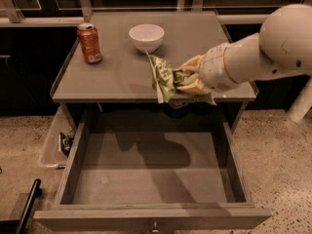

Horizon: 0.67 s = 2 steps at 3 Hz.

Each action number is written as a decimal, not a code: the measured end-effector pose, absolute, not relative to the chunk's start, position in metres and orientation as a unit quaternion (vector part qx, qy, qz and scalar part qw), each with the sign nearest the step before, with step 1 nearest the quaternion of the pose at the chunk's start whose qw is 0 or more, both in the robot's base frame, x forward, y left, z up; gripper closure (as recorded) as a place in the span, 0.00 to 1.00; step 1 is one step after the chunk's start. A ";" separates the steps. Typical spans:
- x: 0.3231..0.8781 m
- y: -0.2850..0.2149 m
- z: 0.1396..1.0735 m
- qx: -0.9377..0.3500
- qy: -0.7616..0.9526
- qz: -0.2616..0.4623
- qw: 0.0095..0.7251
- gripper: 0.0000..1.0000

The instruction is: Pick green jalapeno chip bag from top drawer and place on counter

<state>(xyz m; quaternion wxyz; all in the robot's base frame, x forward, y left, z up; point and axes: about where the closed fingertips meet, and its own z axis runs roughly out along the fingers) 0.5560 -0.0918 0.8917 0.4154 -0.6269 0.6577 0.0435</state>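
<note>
— Where is the bag (164, 80) found?

— It is held by the gripper (188, 76), jaws clenched on its right side, over the front edge of the worktop (117, 79), right of centre. The surface is not touched.

— How is it turned?

— Its long axis is set steeply, the upper end tipped left toward the bowl (146, 36).

— What room is left?

— The drawer (146, 179) is pulled open below. Bare surface is seen left of the bag. One bag, one bowl and one can (89, 43) are counted.
</note>
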 end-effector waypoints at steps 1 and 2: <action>0.590 -0.095 0.915 -0.628 0.643 0.033 0.437 1.00; 0.620 -0.101 0.923 -0.624 0.636 0.029 0.452 1.00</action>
